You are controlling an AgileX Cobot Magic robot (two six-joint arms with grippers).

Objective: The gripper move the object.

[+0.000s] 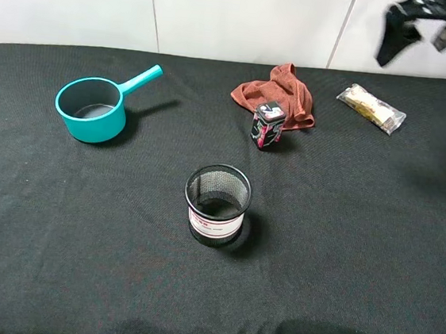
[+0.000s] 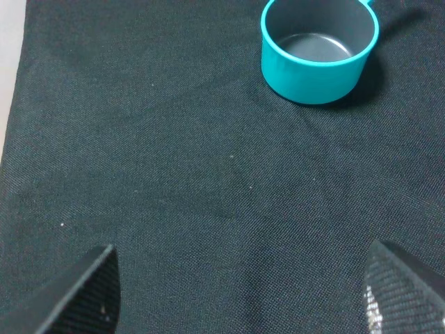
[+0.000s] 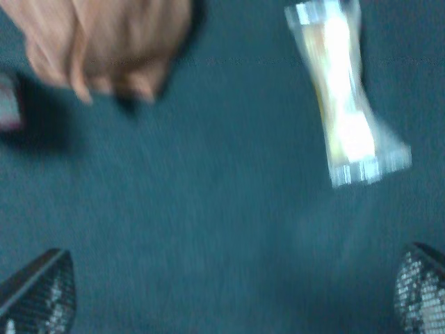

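Above the black table's far right, the dark 2-fingered right gripper (image 1: 409, 31) hung spread wide, empty; wrinkly rust-red terry rag (image 1: 277, 94) lay beside small pink-black box (image 1: 266, 125).

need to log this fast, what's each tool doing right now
left tool: open, holding nothing
right tool: open, holding nothing

The view is blurred. The rag (image 3: 104, 45) lies at eleven o'clock on the dark cloth (image 3: 229, 209), rumpled. The clear-wrapped snack packet (image 3: 344, 97) lies at one o'clock, lengthwise, well apart from the rag. The gripper (image 3: 229, 296) shows its fingertips (image 3: 38, 296) at seven and five o'clock, spread wide with nothing between them.
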